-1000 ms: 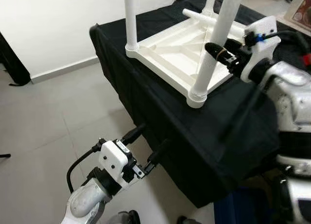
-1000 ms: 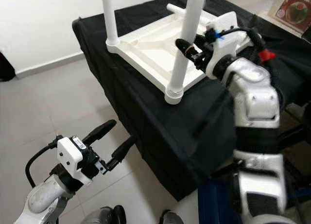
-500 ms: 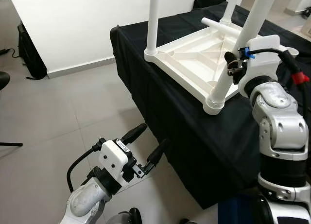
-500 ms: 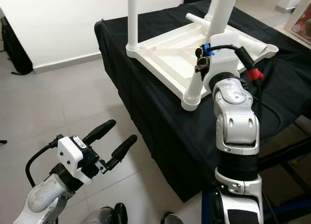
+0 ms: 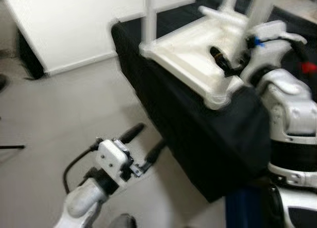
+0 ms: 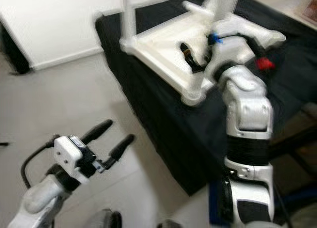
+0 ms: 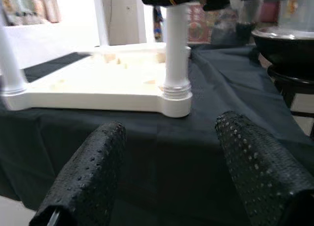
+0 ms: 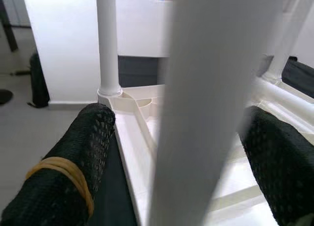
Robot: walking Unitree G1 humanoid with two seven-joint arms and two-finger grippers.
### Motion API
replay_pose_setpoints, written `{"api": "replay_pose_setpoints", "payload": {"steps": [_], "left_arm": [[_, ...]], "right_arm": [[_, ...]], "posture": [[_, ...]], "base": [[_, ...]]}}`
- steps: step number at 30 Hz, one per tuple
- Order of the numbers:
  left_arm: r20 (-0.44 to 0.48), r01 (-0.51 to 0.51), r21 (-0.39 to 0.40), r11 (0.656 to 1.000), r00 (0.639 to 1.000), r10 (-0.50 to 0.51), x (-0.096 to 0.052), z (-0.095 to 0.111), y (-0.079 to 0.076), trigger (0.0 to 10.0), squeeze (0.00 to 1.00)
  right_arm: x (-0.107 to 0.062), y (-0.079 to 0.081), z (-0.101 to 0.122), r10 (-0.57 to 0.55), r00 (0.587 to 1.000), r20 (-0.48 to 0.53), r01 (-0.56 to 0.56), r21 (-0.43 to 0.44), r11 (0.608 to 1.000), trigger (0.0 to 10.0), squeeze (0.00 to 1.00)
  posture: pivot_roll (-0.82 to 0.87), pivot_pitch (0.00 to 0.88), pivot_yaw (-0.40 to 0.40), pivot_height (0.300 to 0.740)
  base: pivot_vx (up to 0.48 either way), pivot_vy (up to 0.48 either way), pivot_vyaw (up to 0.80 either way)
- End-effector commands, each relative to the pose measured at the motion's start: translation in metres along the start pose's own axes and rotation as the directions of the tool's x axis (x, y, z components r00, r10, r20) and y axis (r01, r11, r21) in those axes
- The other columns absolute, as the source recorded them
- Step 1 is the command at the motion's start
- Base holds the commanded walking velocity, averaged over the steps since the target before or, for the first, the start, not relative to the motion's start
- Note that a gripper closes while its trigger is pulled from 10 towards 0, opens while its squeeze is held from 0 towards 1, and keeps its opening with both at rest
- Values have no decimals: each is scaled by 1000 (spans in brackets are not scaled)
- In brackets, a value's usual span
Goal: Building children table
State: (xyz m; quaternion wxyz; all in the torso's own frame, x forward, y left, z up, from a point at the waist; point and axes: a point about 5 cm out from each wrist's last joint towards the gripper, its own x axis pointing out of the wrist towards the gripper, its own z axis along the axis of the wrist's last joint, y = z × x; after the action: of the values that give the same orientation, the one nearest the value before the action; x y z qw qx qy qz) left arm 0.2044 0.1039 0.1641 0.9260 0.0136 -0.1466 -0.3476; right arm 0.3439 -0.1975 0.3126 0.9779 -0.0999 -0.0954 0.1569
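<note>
Standing between the right hand's (image 8: 191, 177) fingers, a table leg (image 8: 206, 103).

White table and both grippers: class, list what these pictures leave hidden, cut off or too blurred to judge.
- Table legs: tops cut off by the upper edge of both eye views.
- Near leg: in the right wrist view it stands between the fingers, clear of the left one, contact with the right one unclear.
- Right gripper: eye views blurred, grip unclear.
- Left gripper: open, low beside the black cloth.
- Floor under the cloth: hidden.
</note>
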Motion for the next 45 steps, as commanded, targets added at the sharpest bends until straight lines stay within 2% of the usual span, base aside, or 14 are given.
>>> {"api": "replay_pose_setpoints", "payload": {"steps": [1, 2, 8, 13, 16, 18, 25, 34, 39, 40, 41, 42, 43, 45], "left_arm": [[-7, 12, -8, 1000, 1000, -12, -1, -2, -4, 10000, 0], [-12, 13, -4, 1000, 1000, -13, -2, -2, -5, 10000, 0], [-41, 16, 15, 1000, 999, -16, -2, -4, -7, 10000, 0], [-68, 12, 2, 1000, 998, -12, -1, -7, -6, 10000, 0], [-85, 8, -12, 1000, 996, -9, -1, -9, -4, 10000, 0], [-96, -11, -31, 999, 995, 8, 0, -11, -2, 10000, 0], [-110, -67, -55, 996, 992, 61, 1, -12, 4, 10000, 0], [-119, -64, -58, 996, 991, 57, 0, -12, 6, 10000, 0], [-122, -62, -64, 996, 991, 53, 1, -12, 7, 10000, 0], [-120, -56, -63, 996, 992, 48, 1, -12, 6, 10000, 0], [-120, -56, -63, 996, 992, 48, 1, -12, 6, 10000, 0], [-119, -53, -63, 997, 992, 45, 1, -12, 5, 10000, 0], [-118, -51, -64, 997, 992, 44, 2, -12, 5, 10000, 0], [-118, -50, -64, 997, 992, 42, 2, -12, 4, 10000, 0]], "right_arm": [[0, -1, 2, 35, 999, 12, -35, -6, 999, 10000, 902], [4, -4, 4, 36, 999, 16, -36, -19, 999, 10000, 0], [8, -16, 0, 8, 1000, 28, -8, 13, 1000, 10000, 0], [3, -10, -6, 121, 991, 49, -123, 49, 991, 10000, 0], [-4, -4, -5, 223, 970, 100, -232, 95, 968, 10000, 0], [-8, -4, -7, 251, 961, 113, -264, 115, 958, 10000, 0], [-12, -9, -15, 220, 970, 105, -234, 148, 961, 10000, 0], [-17, -12, -21, 180, 974, 140, -205, 193, 959, 10000, 0], [-11, -12, -18, 148, 979, 143, -172, 174, 970, 10000, 0], [-4, -9, -17, 146, 980, 133, -166, 149, 975, 10000, 0], [-4, -9, -17, 146, 980, 133, -166, 149, 975, 10000, 0], [0, -7, -16, 151, 979, 133, -170, 145, 975, 9216, 0], [2, -7, -15, 147, 980, 135, -166, 138, 976, 431, 0], [4, -7, -14, 148, 979, 140, -168, 140, 976, 0, 0]], "posture": [[-20, 189, -38, 740], [-15, 185, -38, 740], [-13, 188, -33, 740], [-17, 187, -29, 740], [-21, 183, -27, 740], [-23, 182, -27, 740], [-23, 175, -29, 740], [-26, 175, -26, 740], [-26, 175, -23, 740], [-26, 173, -22, 740], [-26, 173, -22, 740], [-26, 173, -22, 740], [-22, 172, -25, 740], [-21, 172, -29, 740]], "base": [[0, 0, 0], [0, 0, 0], [0, 0, 0], [0, 0, 0], [0, 0, 0], [0, 0, 0], [0, 0, 0], [0, 0, 0], [0, 0, 0], [0, 0, 0], [0, 0, 0], [0, 0, 0], [0, 0, 0], [0, 0, 0]]}}
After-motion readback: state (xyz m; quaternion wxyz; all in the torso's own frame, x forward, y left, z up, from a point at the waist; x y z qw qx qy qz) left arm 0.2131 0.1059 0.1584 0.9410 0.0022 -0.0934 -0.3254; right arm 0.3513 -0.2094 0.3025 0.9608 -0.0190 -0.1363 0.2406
